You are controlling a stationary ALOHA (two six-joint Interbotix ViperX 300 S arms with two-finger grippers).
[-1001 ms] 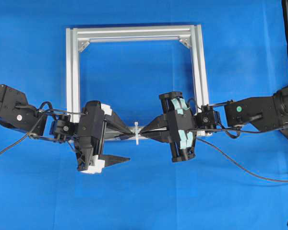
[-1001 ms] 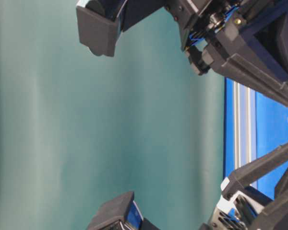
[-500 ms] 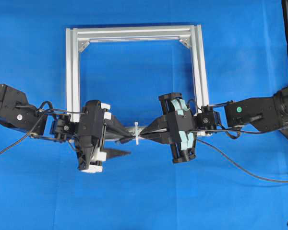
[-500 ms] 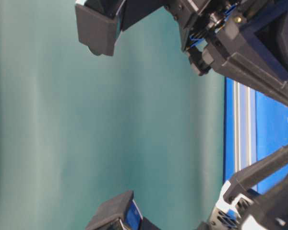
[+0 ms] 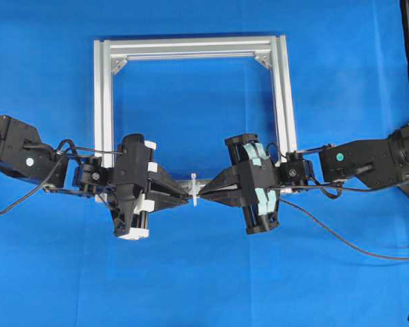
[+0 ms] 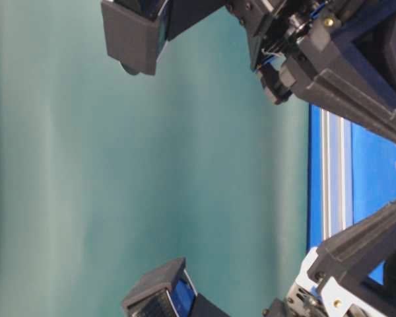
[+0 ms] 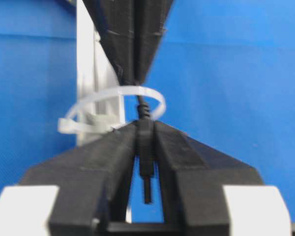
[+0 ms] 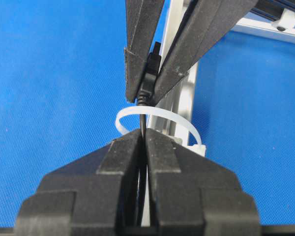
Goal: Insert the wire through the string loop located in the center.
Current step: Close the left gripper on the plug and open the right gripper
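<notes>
wire [image 7: 143,114] mostly hidden btwn claws

Both pincers crowd the string loop [image 5: 193,189] from either side, against the frame bar [image 5: 206,183].

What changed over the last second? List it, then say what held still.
The left gripper closed: its lower finger, splayed out a second ago, swung in, and it now clamps the wire plug just past the loop. The right gripper stayed shut on the wire on the other side. Loop and frame did not move.
</notes>
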